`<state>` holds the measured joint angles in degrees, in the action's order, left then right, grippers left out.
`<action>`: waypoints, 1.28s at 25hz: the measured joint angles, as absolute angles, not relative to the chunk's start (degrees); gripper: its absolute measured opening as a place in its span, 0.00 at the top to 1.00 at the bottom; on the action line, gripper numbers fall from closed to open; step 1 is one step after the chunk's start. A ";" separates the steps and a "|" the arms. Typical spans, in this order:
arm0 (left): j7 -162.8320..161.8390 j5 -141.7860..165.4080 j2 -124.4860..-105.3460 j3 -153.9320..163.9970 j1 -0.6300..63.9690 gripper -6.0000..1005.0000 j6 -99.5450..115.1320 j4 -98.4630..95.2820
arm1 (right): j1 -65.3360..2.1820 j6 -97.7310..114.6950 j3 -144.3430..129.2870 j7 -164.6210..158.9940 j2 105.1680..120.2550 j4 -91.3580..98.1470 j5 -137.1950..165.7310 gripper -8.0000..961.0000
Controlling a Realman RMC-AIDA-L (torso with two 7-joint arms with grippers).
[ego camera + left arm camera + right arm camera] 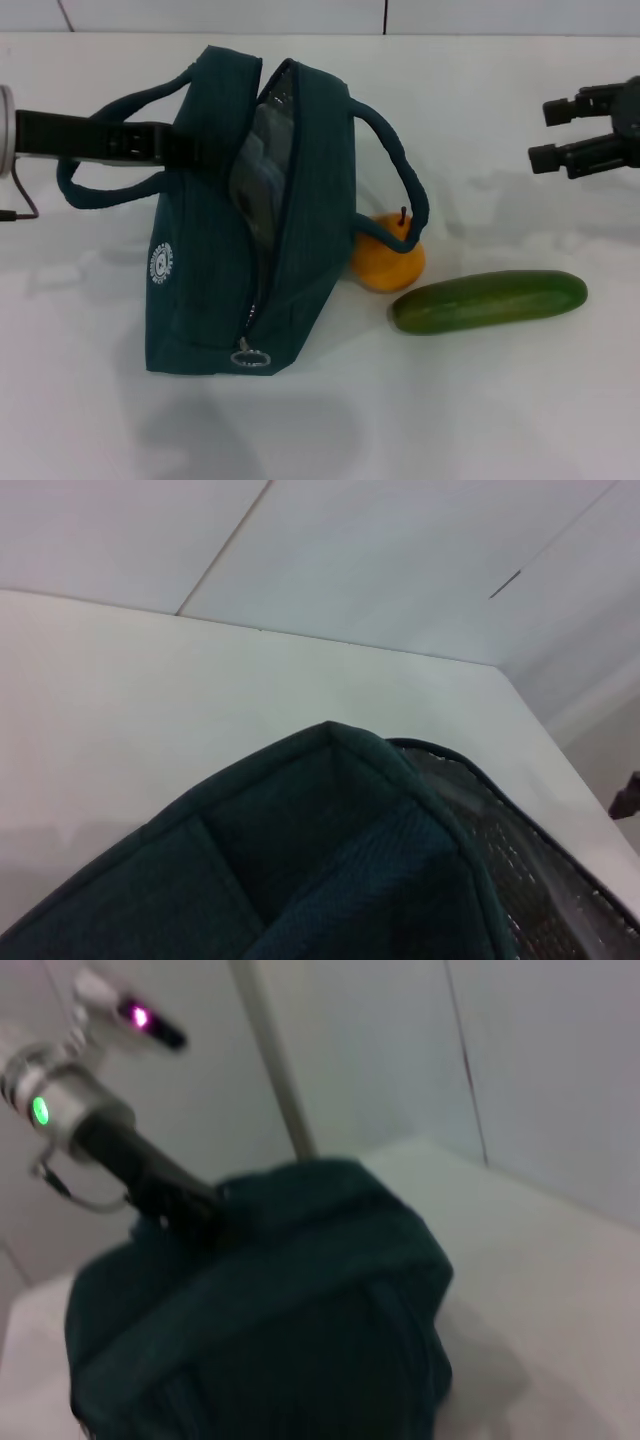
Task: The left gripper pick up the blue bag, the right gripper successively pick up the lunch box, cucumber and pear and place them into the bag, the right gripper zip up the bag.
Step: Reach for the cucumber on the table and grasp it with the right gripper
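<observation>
I see the bag standing on the white table, and I use it as my landmark. Its top is unzipped, and the silver lining shows in the gap. A clear thing shows inside, but I cannot tell what it is. The ring pull hangs at the near end of the zip. The white logo is on the bag's left side.

My left end effector reaches in from the left and meets the far top of the bag, by the left handle. I cannot tell if its fingers are wide or narrow there. In the right wrist view the left arm touches the bag's top edge.

The pear sits just to the right of the bag, partly behind the right handle. The cucumber lies flat, right of the pear and close to it.

My right end effector hangs well to the right of the bag, with fingers apart and holding nothing.
</observation>
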<state>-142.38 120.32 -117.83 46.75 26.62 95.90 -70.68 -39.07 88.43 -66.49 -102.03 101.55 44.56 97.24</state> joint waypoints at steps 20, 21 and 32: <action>-141.43 120.31 -118.25 46.75 27.57 0.95 95.42 -68.92 | -53.96 97.88 -74.04 -118.46 115.76 62.12 146.79 0.11; -141.43 120.32 -118.25 46.72 27.58 0.95 95.40 -68.92 | -53.95 97.82 -74.58 -118.37 115.76 62.14 146.60 0.11; -141.41 120.33 -118.30 46.67 28.10 0.95 95.14 -68.90 | -53.68 91.21 -84.76 -117.49 116.05 60.09 143.77 0.10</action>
<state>-141.41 120.33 -118.30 46.67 28.10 95.14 -68.90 -53.68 91.21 -84.76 -117.49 116.05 60.09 143.77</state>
